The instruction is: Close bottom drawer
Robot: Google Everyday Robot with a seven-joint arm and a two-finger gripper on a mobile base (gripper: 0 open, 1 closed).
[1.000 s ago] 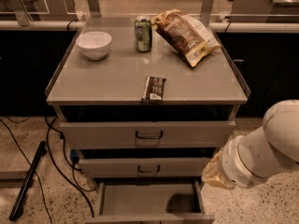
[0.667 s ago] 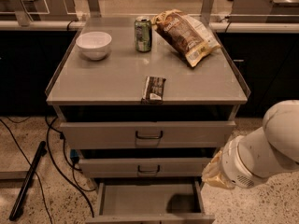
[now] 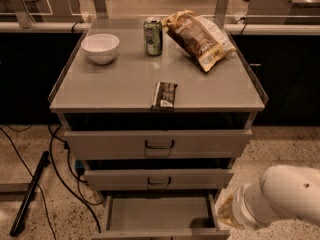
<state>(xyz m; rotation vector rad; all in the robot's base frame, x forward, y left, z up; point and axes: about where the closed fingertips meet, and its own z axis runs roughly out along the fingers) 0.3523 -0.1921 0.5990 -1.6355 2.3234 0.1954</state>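
Observation:
The bottom drawer (image 3: 159, 215) is the lowest of three grey drawers and stands pulled well out, its shallow tray empty. Its front edge (image 3: 160, 234) lies at the frame's bottom; the handle is out of view. The middle drawer (image 3: 159, 179) and the top drawer (image 3: 159, 144) stick out a little, each with a dark loop handle. My white arm (image 3: 280, 201) is at the lower right, just right of the open tray. The gripper is in view at the tip of the arm, beside the tray.
On the cabinet top (image 3: 115, 84) are a white bowl (image 3: 100, 47), a green can (image 3: 153, 36), a chip bag (image 3: 198, 38) and a dark snack bar (image 3: 164, 95) at the front edge. Cables (image 3: 60, 174) and a dark bar (image 3: 30, 194) lie on the floor at left.
My arm has dropped lower at the right of the frame. The drawers and the things on the cabinet have not moved.

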